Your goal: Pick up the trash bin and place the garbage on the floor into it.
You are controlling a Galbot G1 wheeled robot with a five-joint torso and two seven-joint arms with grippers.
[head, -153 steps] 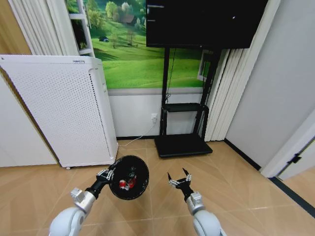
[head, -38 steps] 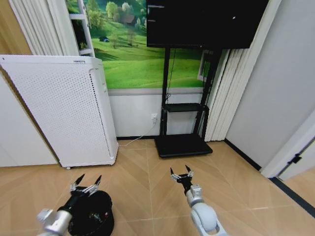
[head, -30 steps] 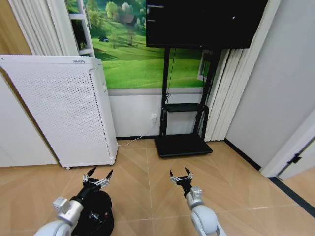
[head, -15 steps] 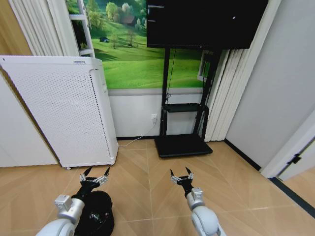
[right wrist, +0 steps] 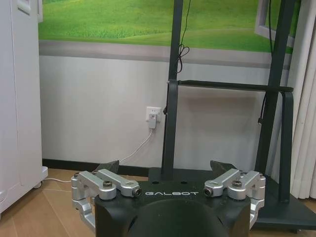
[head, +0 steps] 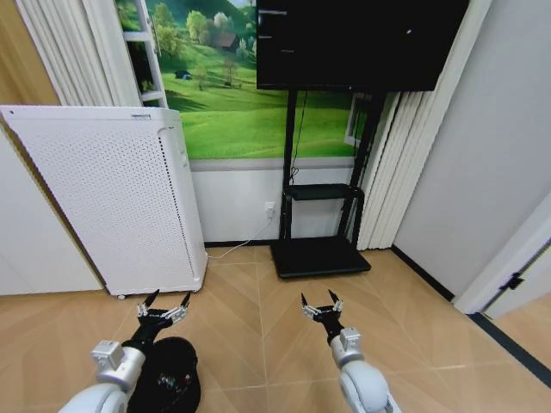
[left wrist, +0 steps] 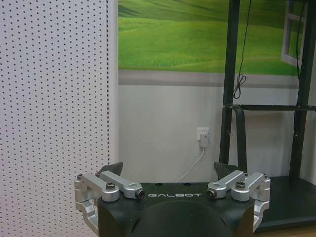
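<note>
Since half a second ago, my left gripper (head: 162, 308) has barely shifted and the head camera has tilted slightly, moving the whole scene down. I read the left gripper's jaws as spread wide and empty, hovering just above the trash bin (head: 170, 385), which stands on the floor (head: 258, 344) near the white air purifier (head: 112, 198). My right gripper (head: 322, 304) is likewise wide and empty, facing the black TV stand (head: 318, 254).

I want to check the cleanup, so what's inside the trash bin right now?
The trash bin stands on the floor beneath the open left hand. A few small pale specks show in its dark interior; the left arm covers part of the opening, so the pieces cannot be identified.
</note>
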